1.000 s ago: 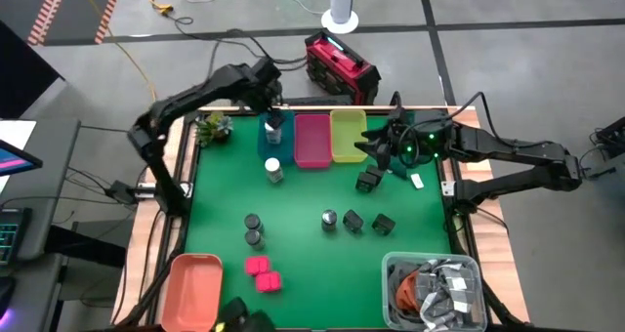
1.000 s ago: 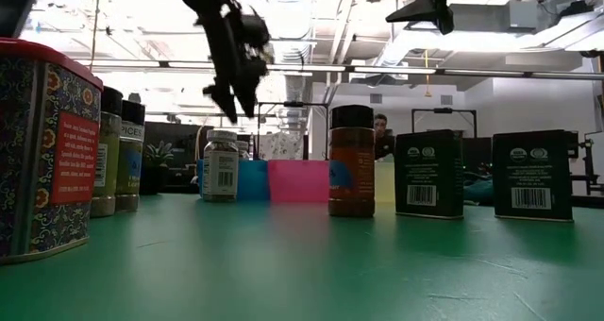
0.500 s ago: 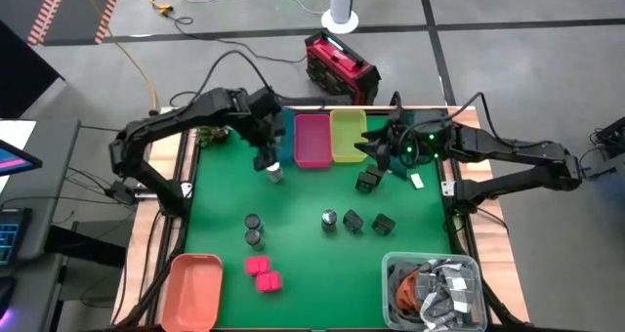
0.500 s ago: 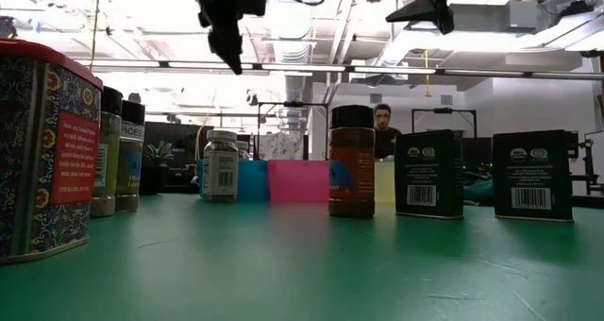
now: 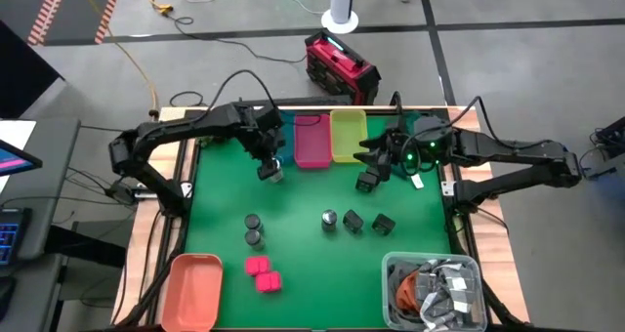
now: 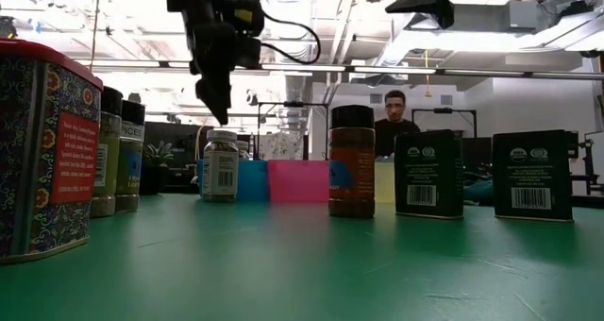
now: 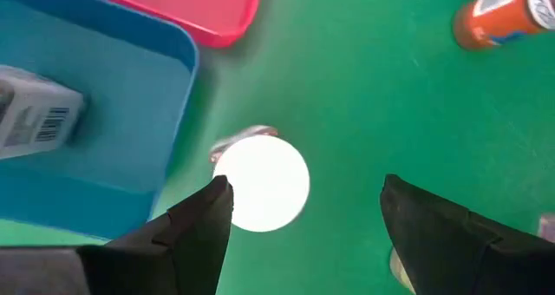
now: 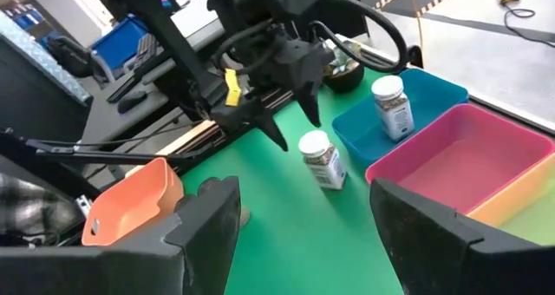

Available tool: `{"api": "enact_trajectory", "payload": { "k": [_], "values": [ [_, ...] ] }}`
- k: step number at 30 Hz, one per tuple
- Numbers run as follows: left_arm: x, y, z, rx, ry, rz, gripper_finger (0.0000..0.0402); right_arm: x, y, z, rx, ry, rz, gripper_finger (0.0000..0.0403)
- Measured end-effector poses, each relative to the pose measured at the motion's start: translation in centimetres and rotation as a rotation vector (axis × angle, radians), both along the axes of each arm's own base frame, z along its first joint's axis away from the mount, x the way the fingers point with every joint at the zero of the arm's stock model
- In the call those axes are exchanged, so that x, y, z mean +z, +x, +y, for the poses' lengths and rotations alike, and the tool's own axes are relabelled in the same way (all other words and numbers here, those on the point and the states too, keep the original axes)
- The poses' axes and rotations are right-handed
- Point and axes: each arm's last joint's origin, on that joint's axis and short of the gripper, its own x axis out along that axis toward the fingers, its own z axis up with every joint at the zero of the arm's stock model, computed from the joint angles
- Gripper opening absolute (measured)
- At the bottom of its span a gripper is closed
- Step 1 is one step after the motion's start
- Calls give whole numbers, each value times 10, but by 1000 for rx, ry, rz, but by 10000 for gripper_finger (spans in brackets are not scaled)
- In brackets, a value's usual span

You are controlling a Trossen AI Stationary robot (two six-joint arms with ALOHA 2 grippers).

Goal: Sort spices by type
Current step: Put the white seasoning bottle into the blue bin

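We note the blue bin (image 8: 414, 104) holding one white-capped jar (image 8: 390, 107), the pink bin (image 8: 460, 165) bare. A second white-capped jar (image 7: 261, 181) stands upright on the tabletop (image 5: 303, 205) beside the blue bin, under the open left pincer (image 7: 299, 210). Right pincer (image 8: 299, 230) hangs open above.

The place is a robotics lab or workshop: a grey concrete floor (image 5: 508, 88) with loose cables (image 5: 195, 20) and a red equipment case (image 5: 340, 66) surrounds the green counter (image 5: 303, 254), with exposed ceiling ducts (image 6: 528, 38) and metal frames behind.
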Motion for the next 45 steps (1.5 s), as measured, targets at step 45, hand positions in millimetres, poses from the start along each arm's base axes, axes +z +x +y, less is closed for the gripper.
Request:
{"api": "enact_trajectory", "payload": {
  "k": [45],
  "values": [
    [-46, 13, -23, 68, 123, 26, 195, -11, 14, -2, -5, -5, 52, 284]
  ]
}}
